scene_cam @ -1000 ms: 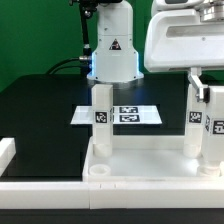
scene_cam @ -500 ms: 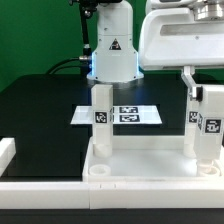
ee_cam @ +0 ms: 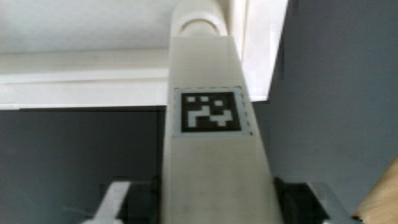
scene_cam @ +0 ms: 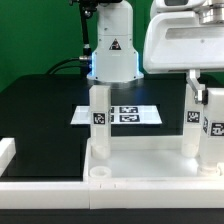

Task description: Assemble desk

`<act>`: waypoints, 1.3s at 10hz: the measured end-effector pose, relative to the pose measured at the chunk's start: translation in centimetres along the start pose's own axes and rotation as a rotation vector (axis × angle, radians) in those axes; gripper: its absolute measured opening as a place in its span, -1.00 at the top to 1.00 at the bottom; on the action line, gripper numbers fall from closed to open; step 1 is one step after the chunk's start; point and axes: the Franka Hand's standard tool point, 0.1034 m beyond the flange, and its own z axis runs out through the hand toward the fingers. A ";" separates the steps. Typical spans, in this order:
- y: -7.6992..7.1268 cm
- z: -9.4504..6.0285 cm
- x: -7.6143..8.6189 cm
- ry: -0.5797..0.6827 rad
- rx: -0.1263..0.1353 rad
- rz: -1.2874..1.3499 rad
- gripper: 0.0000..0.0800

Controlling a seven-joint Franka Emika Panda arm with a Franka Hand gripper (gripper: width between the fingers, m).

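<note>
Moved: compared with half a second ago, the arm (scene_cam: 185,40) sits slightly further toward the exterior view's right. The outer right leg (scene_cam: 214,135) has gone with it. The left leg (scene_cam: 100,115) and the desk panel (scene_cam: 150,160) have shifted slightly.
Jaws: closed to a middling gap on the held leg (ee_cam: 210,120), with one jaw on each side of its near end, as the wrist view shows.
Held leg, place: upright at the panel's end on the exterior view's right, just beside the inner right leg (scene_cam: 192,120). Judging by the shift, it is probably the outer one.
Key relation: the leg's long axis runs straight from the jaws down to the panel. The next move is likely a release of the leg. There is only this one arm.
Wrist view only: it shows the leg's tagged face and the jaws flanking it. Whether the far end sits in a socket is hidden.
Exterior view only: the left leg stands at the panel's far corner, and an empty socket (scene_cam: 98,172) lies at the near corner. The marker board (scene_cam: 120,115) lies on the black tabletop (scene_cam: 40,110) beyond.
</note>
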 end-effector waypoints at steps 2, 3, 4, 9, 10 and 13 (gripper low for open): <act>0.1 0.3 -0.2 -0.003 -0.003 -0.002 0.28; 0.1 0.5 -0.4 -0.006 -0.004 -0.004 0.28; 0.0 0.9 -0.7 -0.006 -0.006 -0.006 0.28; -0.1 1.2 -0.8 -0.003 -0.007 -0.010 0.28; 0.1 1.2 -0.9 -0.029 -0.010 -0.012 0.01; 0.9 0.8 0.6 -0.153 -0.021 0.012 -0.61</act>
